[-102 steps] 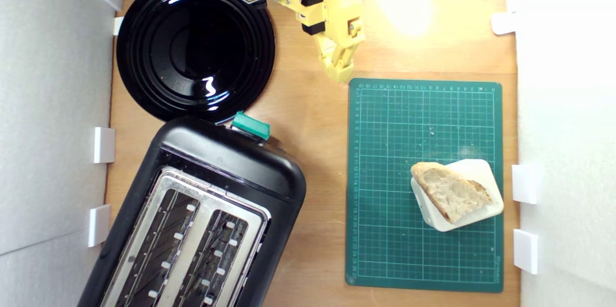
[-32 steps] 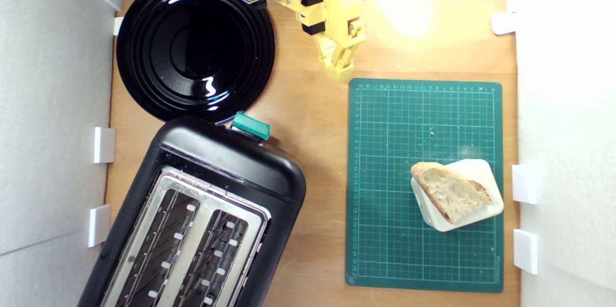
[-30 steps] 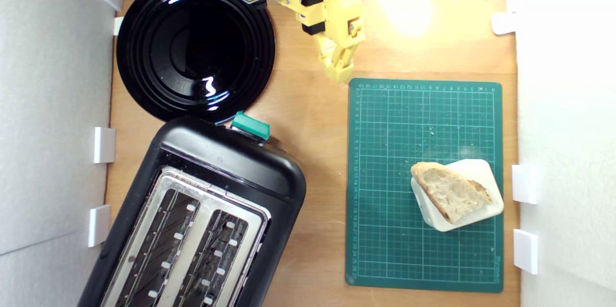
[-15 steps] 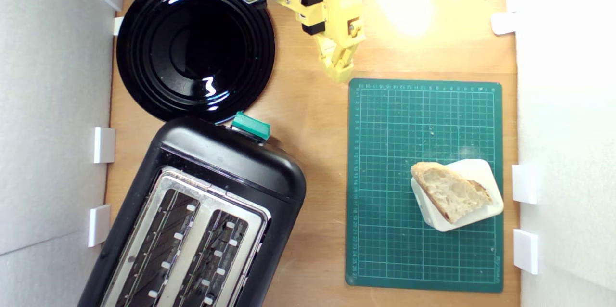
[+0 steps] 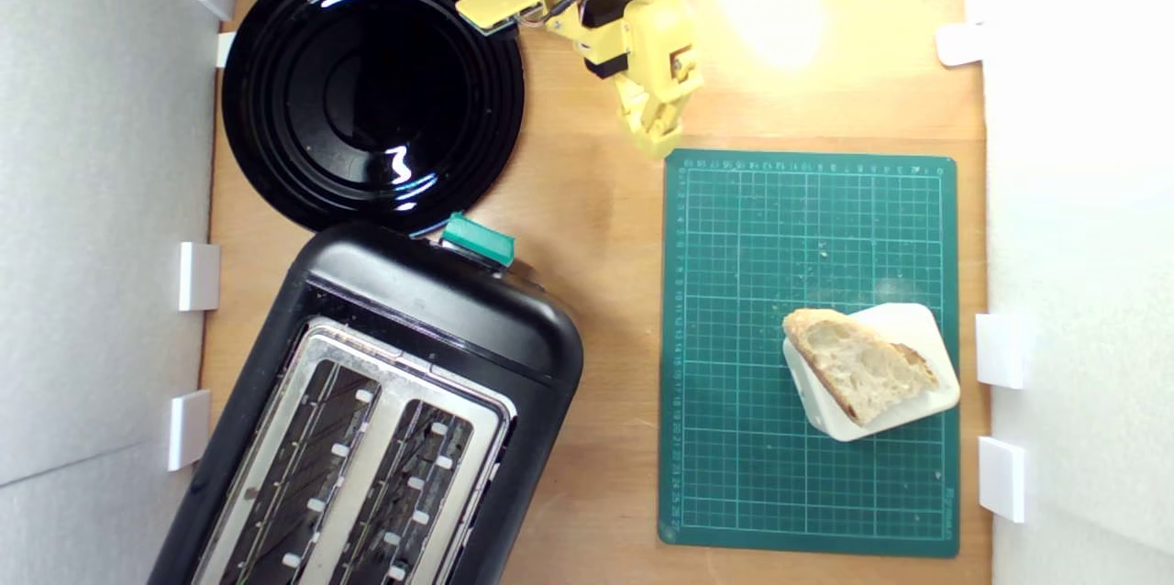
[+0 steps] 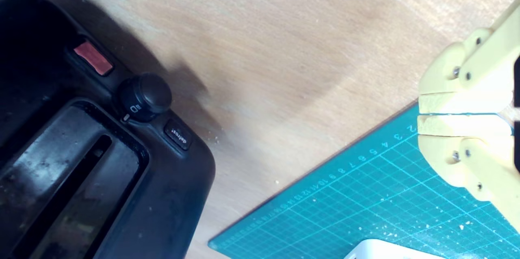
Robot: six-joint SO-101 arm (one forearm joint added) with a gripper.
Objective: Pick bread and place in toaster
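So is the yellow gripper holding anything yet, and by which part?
Nothing is held. The yellow gripper is shut on itself, near the green cutting mat's corner. The wedge-shaped slice of rustic bread lies untouched on the white rounded block.

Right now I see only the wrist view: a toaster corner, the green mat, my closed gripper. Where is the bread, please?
Observer: The bread lies on a white block, by the middle of the green mat's right edge in the exterior view.
Operator: Are the toaster slots free?
Observer: Yes, both slots of the toaster look empty.
Operator: Is my gripper close to the bread?
Observer: No. The gripper is at the mat's upper left corner.
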